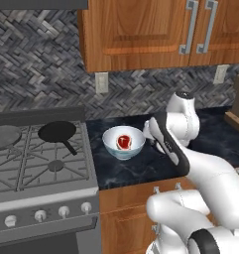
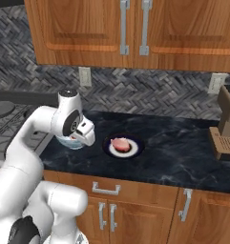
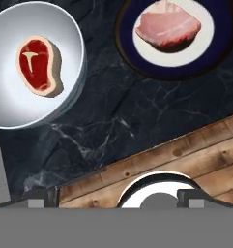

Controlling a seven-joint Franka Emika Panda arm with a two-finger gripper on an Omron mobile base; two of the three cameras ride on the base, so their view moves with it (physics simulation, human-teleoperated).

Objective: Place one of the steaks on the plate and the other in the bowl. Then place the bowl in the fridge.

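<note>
One steak (image 3: 38, 65), red with a pale fat rim, lies inside the white bowl (image 3: 11, 104) on the dark counter. The bowl (image 1: 111, 144) stands just right of the stove. A paler pink steak (image 3: 167, 28) lies on the plate (image 3: 205, 43), which has a white middle and a dark blue rim. The plate (image 2: 135, 150) sits right of the bowl, apart from it. My gripper (image 3: 117, 202) hangs open and empty over the counter's front edge, between bowl and plate and above both. In the right base view my hand (image 2: 83, 131) covers most of the bowl. The fridge is out of view.
A gas stove (image 1: 41, 163) with a black pan (image 1: 57, 131) and a grey pan (image 1: 4, 136) stands left of the bowl. A brown appliance (image 2: 226, 126) sits at the counter's far right. Wooden wall cabinets (image 2: 135, 28) hang overhead. Open dark counter (image 2: 183, 147) lies right of the plate.
</note>
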